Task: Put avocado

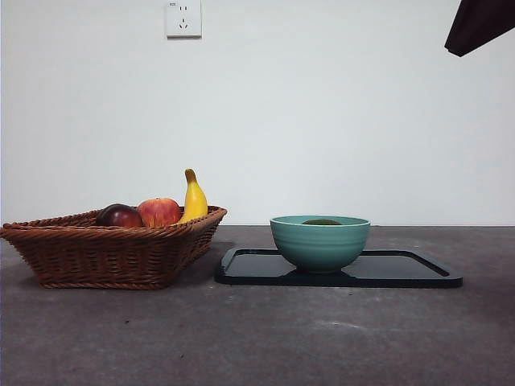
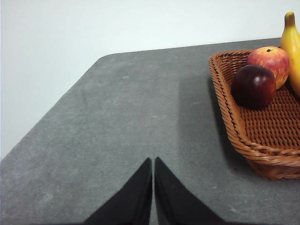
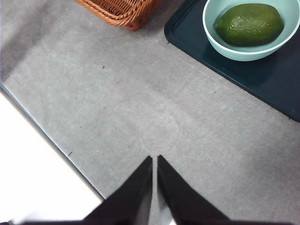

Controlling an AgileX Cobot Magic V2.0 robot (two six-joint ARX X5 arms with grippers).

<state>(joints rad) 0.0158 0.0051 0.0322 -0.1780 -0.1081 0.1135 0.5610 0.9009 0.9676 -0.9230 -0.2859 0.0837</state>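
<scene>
The dark green avocado lies inside the teal bowl; in the front view only its top peeks over the bowl's rim. The bowl stands on a black tray. My right gripper is shut, with nothing in it, over bare table well away from the bowl. My left gripper is shut too, empty, above the table beside the wicker basket. In the front view only one arm's black tip shows at the top right corner.
The wicker basket at the left holds a dark red-purple fruit, a red apple and a banana. The table's edge runs close to the right gripper. A wall socket is on the back wall.
</scene>
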